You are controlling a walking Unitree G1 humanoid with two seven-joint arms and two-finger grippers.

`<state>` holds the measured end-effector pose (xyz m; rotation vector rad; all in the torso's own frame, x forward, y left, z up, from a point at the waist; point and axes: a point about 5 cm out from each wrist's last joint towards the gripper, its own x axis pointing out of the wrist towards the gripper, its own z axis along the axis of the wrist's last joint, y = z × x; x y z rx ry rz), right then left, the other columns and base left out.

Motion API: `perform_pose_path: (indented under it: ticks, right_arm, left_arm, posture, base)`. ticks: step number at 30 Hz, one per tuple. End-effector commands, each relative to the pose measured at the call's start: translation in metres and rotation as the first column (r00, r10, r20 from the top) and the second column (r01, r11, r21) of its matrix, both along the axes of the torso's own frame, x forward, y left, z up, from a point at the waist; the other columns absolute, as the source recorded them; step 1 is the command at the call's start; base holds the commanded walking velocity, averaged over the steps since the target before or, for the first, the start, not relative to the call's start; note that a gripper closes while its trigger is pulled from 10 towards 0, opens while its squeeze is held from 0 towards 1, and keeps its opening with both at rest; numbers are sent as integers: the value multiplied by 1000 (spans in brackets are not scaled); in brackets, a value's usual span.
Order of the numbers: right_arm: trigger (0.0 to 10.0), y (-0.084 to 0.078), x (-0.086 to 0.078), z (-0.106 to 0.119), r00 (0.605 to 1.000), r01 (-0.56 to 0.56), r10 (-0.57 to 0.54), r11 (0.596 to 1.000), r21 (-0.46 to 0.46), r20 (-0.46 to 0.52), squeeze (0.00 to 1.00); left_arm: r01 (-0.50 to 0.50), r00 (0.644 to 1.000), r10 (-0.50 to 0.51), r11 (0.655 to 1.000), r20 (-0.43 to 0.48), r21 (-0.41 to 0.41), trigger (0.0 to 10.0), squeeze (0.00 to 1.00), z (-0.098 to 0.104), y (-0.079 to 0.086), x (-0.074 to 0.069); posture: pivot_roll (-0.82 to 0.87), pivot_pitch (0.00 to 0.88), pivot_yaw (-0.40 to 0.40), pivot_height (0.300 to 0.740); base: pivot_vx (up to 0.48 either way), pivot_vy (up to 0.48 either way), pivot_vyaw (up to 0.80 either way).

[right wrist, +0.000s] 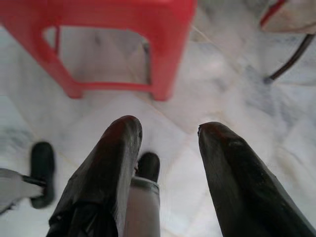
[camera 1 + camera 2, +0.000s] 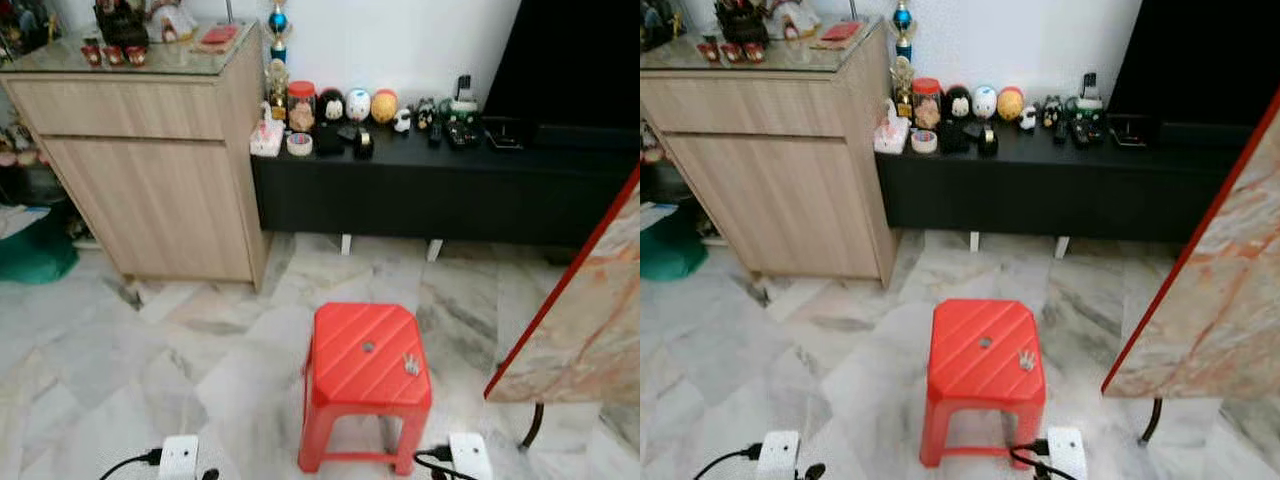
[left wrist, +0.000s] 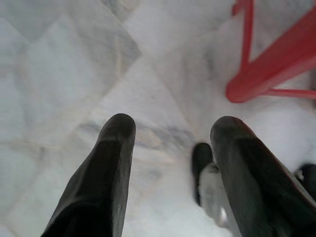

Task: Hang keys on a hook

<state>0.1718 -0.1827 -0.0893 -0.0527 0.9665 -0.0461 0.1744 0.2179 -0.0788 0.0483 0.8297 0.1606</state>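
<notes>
Keys (image 2: 410, 365) lie on the red stool (image 2: 352, 372), near the seat's right edge, just right of its centre hole. Left gripper (image 3: 173, 131) hangs over the marble floor (image 2: 220, 340), fingers spread, holding nothing. Right gripper (image 1: 168, 131) likewise, before the stool's legs.

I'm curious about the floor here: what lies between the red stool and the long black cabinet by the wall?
In the left eye view, only bare marble floor lies between the red stool, which carries the keys, and the black cabinet.
</notes>
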Motion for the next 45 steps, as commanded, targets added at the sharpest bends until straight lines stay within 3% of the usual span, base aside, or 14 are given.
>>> perform_pose_path:
  ticks: [1,29,45]
  right_arm:
    - [10000,-8,-6,-2,1000,14,-15,1000,-13,-15,0]
    - [10000,-7,-4,0,1000,5,-6,1000,10,17,0]
    - [10000,-6,-3,1,999,2,-3,1000,20,36,0]
  left_arm:
    - [6,1000,-6,1000,-12,-4,10000,0,-2,-4,-2]
    - [6,1000,-6,1000,14,-9,10000,0,1,-5,3]
    - [5,1000,-5,1000,15,-9,10000,0,1,-5,3]
  posture:
    - [23,0,-7,740]
    - [24,0,-8,740]
    - [24,0,-7,740]
  base:
    - [0,0,0]
    - [0,0,117]
    - [265,0,298]
